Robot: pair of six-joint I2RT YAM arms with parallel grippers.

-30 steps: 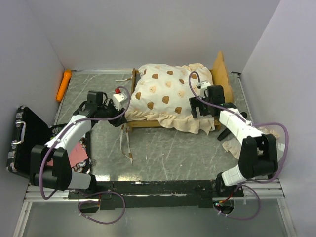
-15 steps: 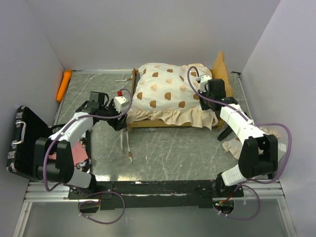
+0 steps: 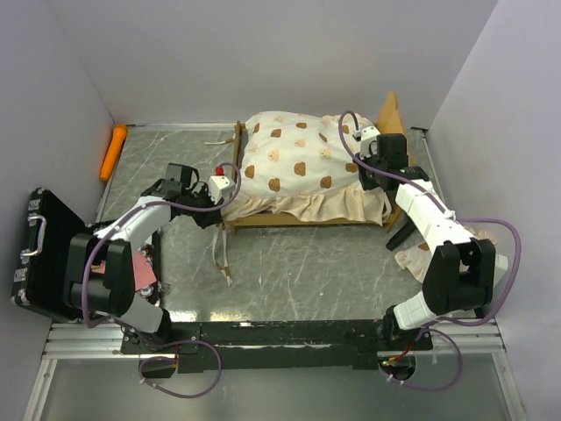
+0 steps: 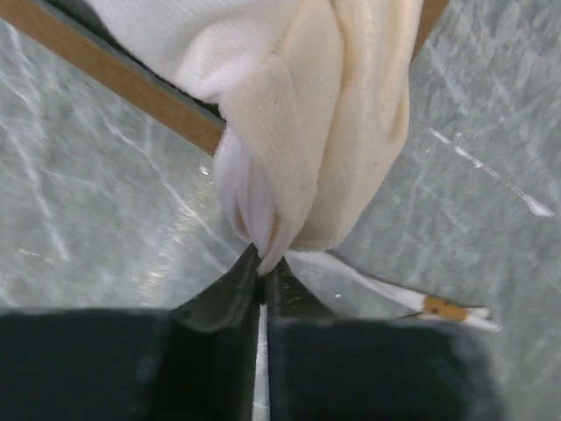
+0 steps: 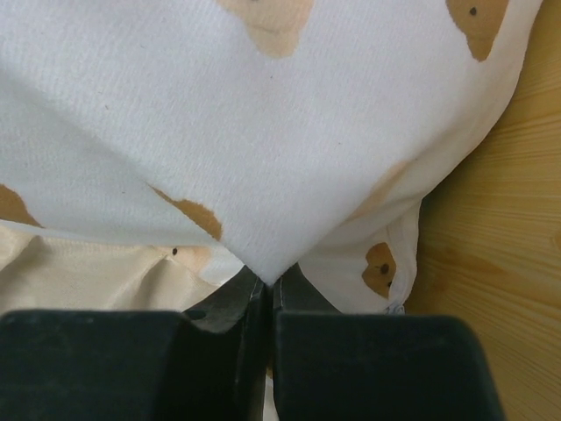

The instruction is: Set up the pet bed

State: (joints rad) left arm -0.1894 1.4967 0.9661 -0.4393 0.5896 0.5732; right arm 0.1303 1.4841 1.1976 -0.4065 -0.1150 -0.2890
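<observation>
The pet bed is a light-wood frame (image 3: 298, 221) with a tall headboard (image 3: 392, 121) at its right end. The cream bear-print mattress (image 3: 294, 158) lies puffed up on it, its ruffle hanging over the front rail. My left gripper (image 3: 230, 188) is at the bed's left end, shut on a bunched corner of the ruffle (image 4: 316, 158); its tips (image 4: 261, 267) pinch the cloth just below the wooden rail (image 4: 114, 83). My right gripper (image 3: 369, 172) is at the headboard end, shut on a corner of the mattress (image 5: 219, 132); its tips (image 5: 267, 282) meet beside the headboard's wood (image 5: 500, 263).
An orange toy (image 3: 113, 151) lies at the far left wall. A black case with a handle (image 3: 42, 254) sits at the left edge, a pink item (image 3: 133, 274) beside it. White ties (image 3: 223, 254) trail on the table. A cream cloth piece (image 3: 410, 260) lies by the right arm.
Both grippers went from open to shut on the mattress ends. The right one moved toward the headboard, the left one down at the bed's left end. The mattress now lies straighter on the frame.
</observation>
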